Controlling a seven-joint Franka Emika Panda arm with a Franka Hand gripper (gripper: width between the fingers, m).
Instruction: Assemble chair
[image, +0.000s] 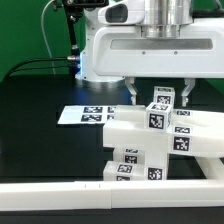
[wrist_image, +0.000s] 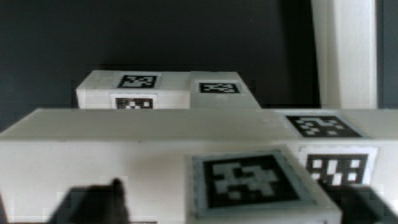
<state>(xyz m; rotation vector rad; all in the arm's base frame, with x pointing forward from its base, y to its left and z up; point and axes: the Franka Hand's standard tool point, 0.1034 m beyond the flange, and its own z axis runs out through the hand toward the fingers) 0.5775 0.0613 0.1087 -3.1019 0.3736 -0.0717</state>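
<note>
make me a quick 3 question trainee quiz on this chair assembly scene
1. True or false: the end effector hangs above the stacked white chair parts.
2. In the exterior view, the marker board lies on which side of the chair parts: A left, B right?
3. What colour is the table surface?

Key: 1 true; 2 A; 3 black.
</note>
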